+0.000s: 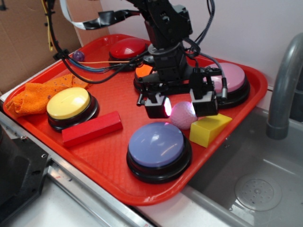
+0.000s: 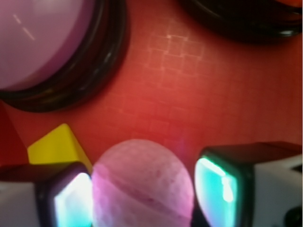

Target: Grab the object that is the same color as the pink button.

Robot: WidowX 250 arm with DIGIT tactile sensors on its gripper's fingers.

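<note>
The object, a small pale pink dimpled ball [image 1: 183, 116] [image 2: 142, 184], sits low on the red tray [image 1: 104, 156] between my two lit fingers. My gripper [image 1: 182, 109] [image 2: 144, 201] is closing on it, with a pad at each side. The ball is still on the tray. The pink button [image 1: 232, 78], a glossy pink-mauve dome on a black base, stands just behind and to the right; in the wrist view the pink button [image 2: 38, 38] fills the top left corner.
A yellow wedge [image 1: 209, 128] [image 2: 57, 144] lies right beside the ball. A blue-lavender button [image 1: 156, 144] sits in front, a red block [image 1: 92, 128] and a yellow button [image 1: 70, 104] to the left, an orange cloth [image 1: 33, 97] beyond them. A red button [image 1: 128, 47] and a tiny purple ball [image 1: 78, 56] are at the back. A grey faucet [image 1: 284, 80] stands to the right.
</note>
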